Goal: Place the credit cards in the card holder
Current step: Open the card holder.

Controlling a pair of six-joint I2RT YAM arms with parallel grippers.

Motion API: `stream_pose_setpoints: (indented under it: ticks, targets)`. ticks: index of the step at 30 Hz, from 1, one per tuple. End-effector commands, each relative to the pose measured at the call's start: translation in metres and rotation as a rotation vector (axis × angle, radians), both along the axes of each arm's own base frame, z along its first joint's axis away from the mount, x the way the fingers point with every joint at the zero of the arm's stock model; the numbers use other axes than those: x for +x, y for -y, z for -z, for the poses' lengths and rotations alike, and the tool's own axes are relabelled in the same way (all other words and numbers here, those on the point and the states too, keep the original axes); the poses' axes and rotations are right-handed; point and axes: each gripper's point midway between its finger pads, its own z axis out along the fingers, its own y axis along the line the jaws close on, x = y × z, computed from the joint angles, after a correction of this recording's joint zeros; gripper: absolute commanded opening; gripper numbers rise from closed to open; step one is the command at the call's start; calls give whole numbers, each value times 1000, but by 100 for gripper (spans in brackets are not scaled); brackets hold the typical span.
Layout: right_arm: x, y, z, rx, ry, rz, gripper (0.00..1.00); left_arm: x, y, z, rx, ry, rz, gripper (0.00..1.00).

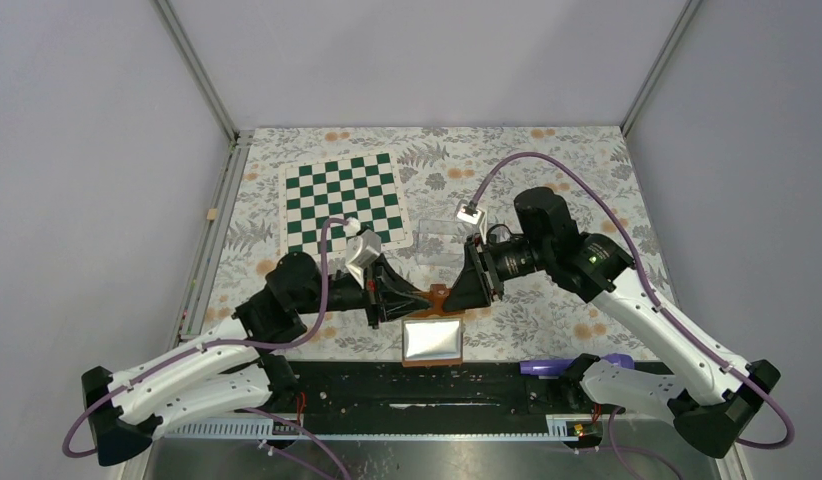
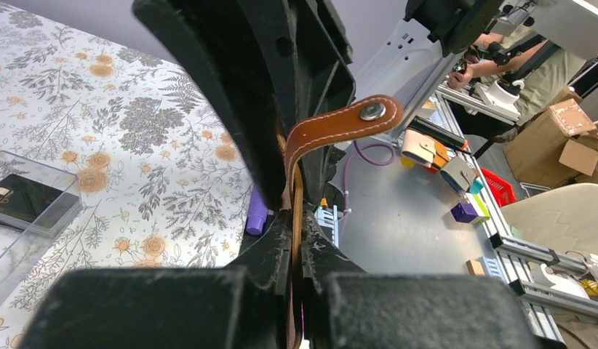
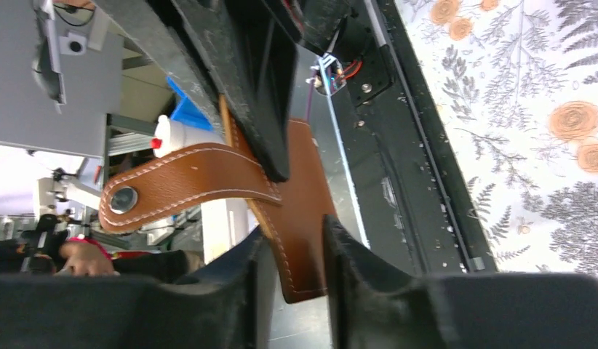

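- Two-sided hold on the card holder [image 1: 434, 338] at the near edge of the table [image 1: 587, 200].
- Pinching the leather with the left gripper [image 1: 419, 297]; right gripper [image 1: 455, 292] half spread around the flap, can't tell if biting.
- Soft, floppy, light: best held by the stitched edge.

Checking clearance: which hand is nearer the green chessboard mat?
Left. The left hand sits just in front of the chessboard mat, by its near right corner; the right hand is farther off to the right.
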Motion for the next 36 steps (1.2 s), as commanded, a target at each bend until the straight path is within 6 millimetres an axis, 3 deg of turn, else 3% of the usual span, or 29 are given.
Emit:
stream_pose_setpoints:
  ticks: [1, 2, 3, 5, 7, 10, 18, 26, 36]
  targets:
    - [2, -7, -13, 62, -1, -13, 21, 0, 0, -36, -85, 24, -4, 0]
    - [2, -6, -11, 55, -2, -12, 9, 2, 0, -35, -84, 17, -12, 4]
    - [3, -6, -7, 43, -2, -7, 0, 4, 0, -34, -81, 9, -24, 15]
    - [6, -3, 1, 8, 2, 15, 0, 11, -1, -30, -63, -6, -68, 50]
    - [8, -1, 8, -17, 8, 39, 0, 23, -7, -22, -27, -33, -153, 77]
    - [14, 3, 14, -41, 20, 84, 0, 44, -25, -4, 56, -85, -320, 95]
    - [29, 9, 17, -51, 16, 146, 0, 58, -72, 58, 263, -238, -555, 99]
    - [33, 5, 18, -33, -19, 148, 0, 47, -76, 112, 407, -439, -570, 99]
    - [34, 4, 23, -37, -41, 148, 0, 44, -60, 119, 475, -457, -497, 93]
